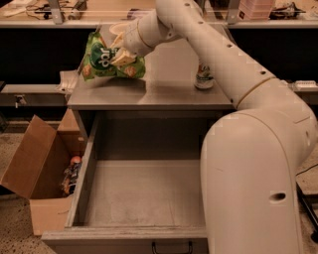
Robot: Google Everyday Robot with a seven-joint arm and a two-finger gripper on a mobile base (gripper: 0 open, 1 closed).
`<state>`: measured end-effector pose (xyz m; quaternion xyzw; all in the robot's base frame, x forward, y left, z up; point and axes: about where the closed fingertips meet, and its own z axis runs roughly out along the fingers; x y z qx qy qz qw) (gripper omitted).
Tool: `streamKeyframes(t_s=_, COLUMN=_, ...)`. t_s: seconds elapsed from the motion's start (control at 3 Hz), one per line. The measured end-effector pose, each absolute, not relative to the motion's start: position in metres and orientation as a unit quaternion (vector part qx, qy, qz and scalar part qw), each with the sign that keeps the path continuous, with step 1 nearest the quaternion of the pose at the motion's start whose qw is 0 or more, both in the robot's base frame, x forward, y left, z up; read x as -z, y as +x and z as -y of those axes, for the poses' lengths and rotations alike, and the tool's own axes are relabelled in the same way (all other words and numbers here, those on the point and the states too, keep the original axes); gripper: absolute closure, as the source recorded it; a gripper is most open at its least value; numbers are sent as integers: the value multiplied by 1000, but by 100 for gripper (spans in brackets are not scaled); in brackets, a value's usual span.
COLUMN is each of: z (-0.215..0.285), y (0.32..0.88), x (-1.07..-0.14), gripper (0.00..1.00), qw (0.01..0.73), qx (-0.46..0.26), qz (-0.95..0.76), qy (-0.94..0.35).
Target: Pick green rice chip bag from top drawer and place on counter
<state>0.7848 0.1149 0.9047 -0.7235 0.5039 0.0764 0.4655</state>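
Observation:
The green rice chip bag (105,63) hangs crinkled over the left part of the grey counter (169,92), its lower edge close to the surface or just touching it. My gripper (120,51) is opening on the bag's right side, reaching in from the right. The top drawer (144,198) stands pulled fully out below the counter, with nothing in it, and its small dark handle (171,246) shows at the bottom edge. My arm's large pale elbow (248,183) covers the drawer's right side.
A green-and-white soda can (204,75) stands on the counter's right side. An open brown cardboard box (42,168) with items inside sits on the floor left of the drawer. A long pale wooden bench (99,9) runs along the back.

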Motion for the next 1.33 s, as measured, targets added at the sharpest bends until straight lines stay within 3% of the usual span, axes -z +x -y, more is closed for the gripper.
streamKeyframes(t_s=0.67, z=-115, y=786, x=-906, gripper=39, qw=467, qx=-76, qz=-504, qy=-723)
streamKeyframes(t_s=1.0, z=-115, y=786, x=-905, gripper=10, qw=467, qx=-75, qz=-503, qy=-723)
streamKeyframes(t_s=1.33, z=-115, y=786, x=-905, gripper=0, qw=467, qx=-75, qz=-503, qy=-723)
